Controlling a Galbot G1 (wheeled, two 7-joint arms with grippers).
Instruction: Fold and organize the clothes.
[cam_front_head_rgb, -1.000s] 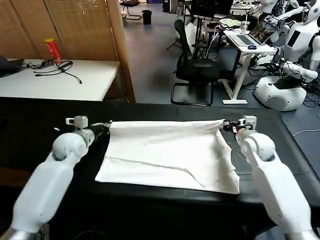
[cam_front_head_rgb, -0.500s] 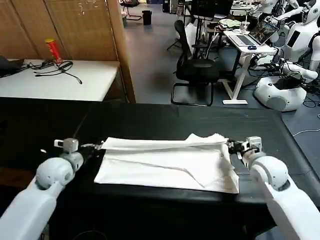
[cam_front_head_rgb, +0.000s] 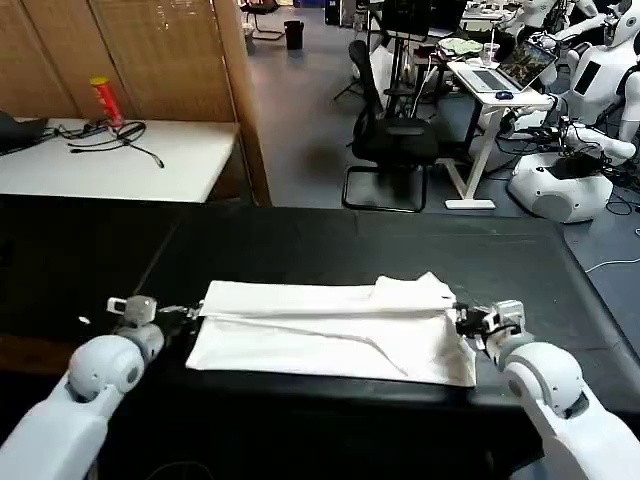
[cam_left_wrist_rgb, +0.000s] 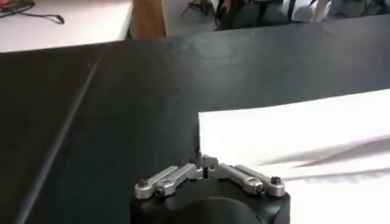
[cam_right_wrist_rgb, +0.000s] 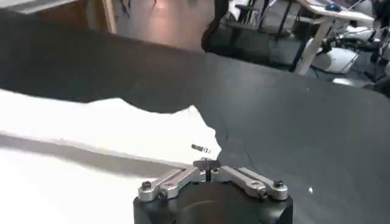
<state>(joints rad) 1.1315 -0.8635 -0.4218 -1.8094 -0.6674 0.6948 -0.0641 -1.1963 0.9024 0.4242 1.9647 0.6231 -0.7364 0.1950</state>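
Behind the black table (cam_front_head_rgb: 330, 240), an open workshop floor with an office chair (cam_front_head_rgb: 392, 140) at about 12 o'clock and a white side table (cam_front_head_rgb: 110, 160) with cables at 10 o'clock. On the black table, toward 6 o'clock, lies the T-shirt (cam_front_head_rgb: 330, 330), white, spread wide, far half laid over the near half so that a long fold runs across. A small dark print or label to see near the right corner.

At 9 o'clock of the cloth, left gripper (cam_front_head_rgb: 190, 312), low at the table, touching the left end of the fold. In the left wrist view, left gripper (cam_left_wrist_rgb: 201, 159) pressed together on the cloth edge, T-shirt (cam_left_wrist_rgb: 304, 134) stretching away from it. At 3 o'clock, right gripper (cam_front_head_rgb: 462, 321), also low; in the right wrist view (cam_right_wrist_rgb: 206, 159) pinched together on the corner of the T-shirt (cam_right_wrist_rgb: 91, 131).

Probably held at both ends to keep the fold straight and tight while laying it down. Likely next: letting go, then a second fold.
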